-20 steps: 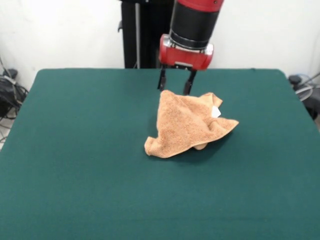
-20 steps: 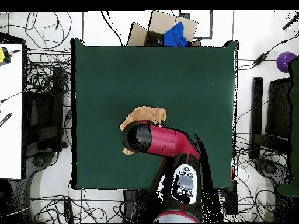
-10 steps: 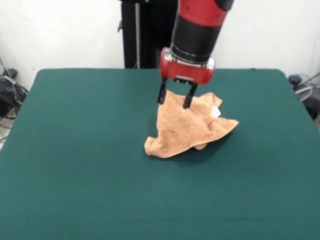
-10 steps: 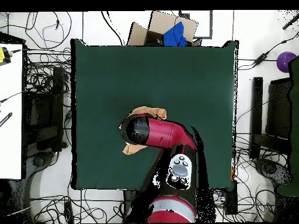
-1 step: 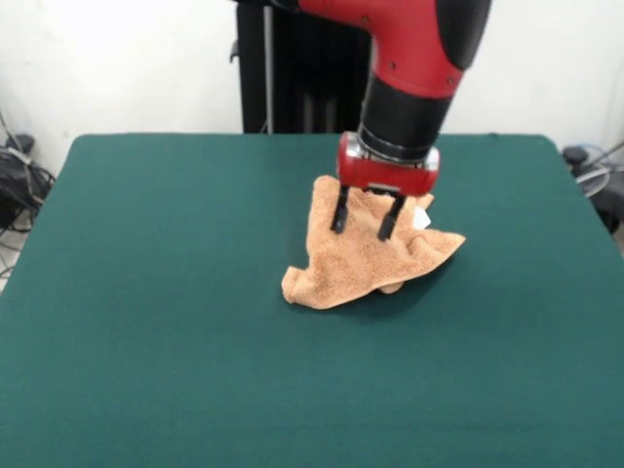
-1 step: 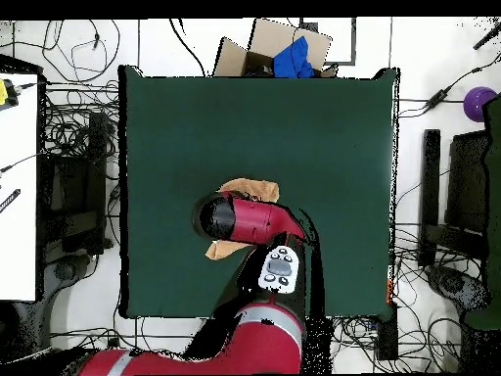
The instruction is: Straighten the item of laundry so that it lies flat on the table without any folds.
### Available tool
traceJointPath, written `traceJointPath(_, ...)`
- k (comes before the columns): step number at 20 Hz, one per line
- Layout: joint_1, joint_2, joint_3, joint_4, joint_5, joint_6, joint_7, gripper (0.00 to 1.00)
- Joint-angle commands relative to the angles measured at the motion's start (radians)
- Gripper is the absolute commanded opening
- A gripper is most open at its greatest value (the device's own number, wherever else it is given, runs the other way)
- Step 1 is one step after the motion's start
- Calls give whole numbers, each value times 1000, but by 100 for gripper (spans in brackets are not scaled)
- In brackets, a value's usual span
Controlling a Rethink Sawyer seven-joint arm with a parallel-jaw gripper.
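Judging by how things lie, you have nearly all of the task left: the towel (image 5: pixel 366 253) is bunched in a loose heap, with none of it spread flat. It sits a little toward two o'clock from the middle of the table (image 5: pixel 146 370) in the front view, with bare green felt all round it and every table edge well away. Your gripper (image 5: pixel 365 216) hangs over the upper part of the heap with its two dark fingers (image 5: pixel 340 210) pointing down and set apart, jaws open and holding nothing, their tips at or just above the cloth; you cannot tell from here whether they touch it. In the overhead view the arm (image 6: pixel 250 220) covers most of the towel (image 6: pixel 256 188), leaving only tan edges showing at twelve o'clock and seven o'clock of the wrist. Look at the cloth itself: it is a light orange-tan terry, thick and soft, rising to a ridge under the gripper, with one rounded, rolled corner pointing toward seven o'clock and a flatter pointed flap reaching toward three o'clock. A small white tag (image 5: pixel 420 217) shows beside the finger on the right in the front view. You still have to take a corner or edge, draw the layers apart and smooth out every fold.
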Motion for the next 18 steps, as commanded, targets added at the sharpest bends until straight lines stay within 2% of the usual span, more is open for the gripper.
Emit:
traceJointPath(1,39,100,-30,-41,90,-72,312,100)
traceJointPath(4,51,104,-45,-44,109,-80,313,100)
traceJointPath(15,135,95,-167,-81,229,22,354,100)
traceJointPath(18,141,95,-173,-77,256,13,354,100)
